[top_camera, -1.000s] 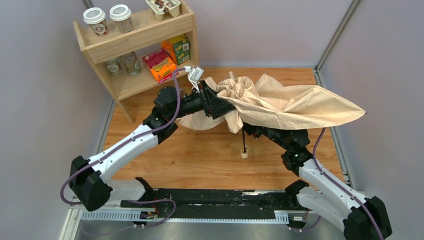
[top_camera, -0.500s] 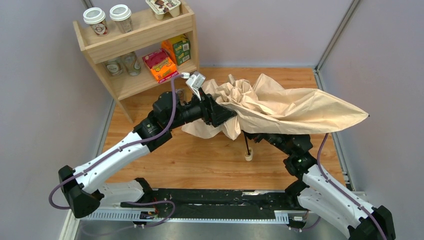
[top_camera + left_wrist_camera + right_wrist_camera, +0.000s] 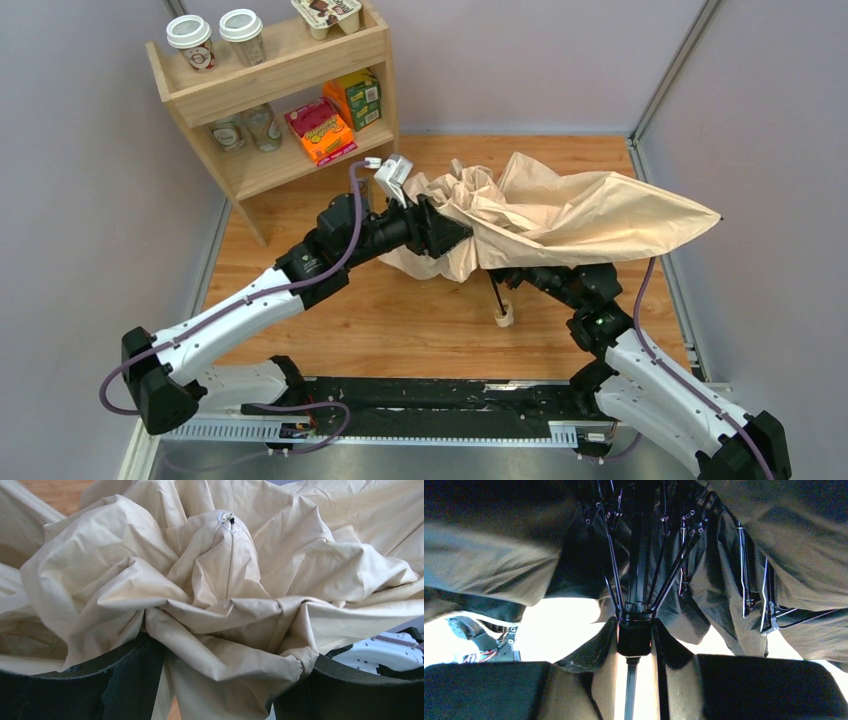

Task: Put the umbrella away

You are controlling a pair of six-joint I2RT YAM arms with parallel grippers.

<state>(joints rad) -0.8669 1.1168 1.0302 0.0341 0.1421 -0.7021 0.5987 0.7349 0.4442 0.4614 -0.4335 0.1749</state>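
The umbrella (image 3: 570, 215) hangs half collapsed above the wooden table, its beige canopy crumpled and stretched out to the right. Its thin black shaft (image 3: 494, 292) slants down to the small cream-coloured handle (image 3: 504, 318), which is near the tabletop. My left gripper (image 3: 445, 232) stands open at the canopy's left end. In the left wrist view, bunched canopy fabric (image 3: 225, 605) fills the wide gap between the black fingers (image 3: 115, 680). My right gripper (image 3: 636, 647) is hidden under the canopy in the top view. It is shut on the black runner (image 3: 634, 639) at the base of the ribs.
A wooden shelf (image 3: 300, 165) stands at the back left, close to my left arm. It holds paper cups (image 3: 192, 42), snack boxes (image 3: 320, 128) and glass jars (image 3: 245, 130). Grey walls close in the table, and the canopy's tip nearly reaches the right wall.
The left gripper slid slightly down and to the right along the bunched canopy. The whole umbrella shifted. Its handle moved right and toward the near edge.
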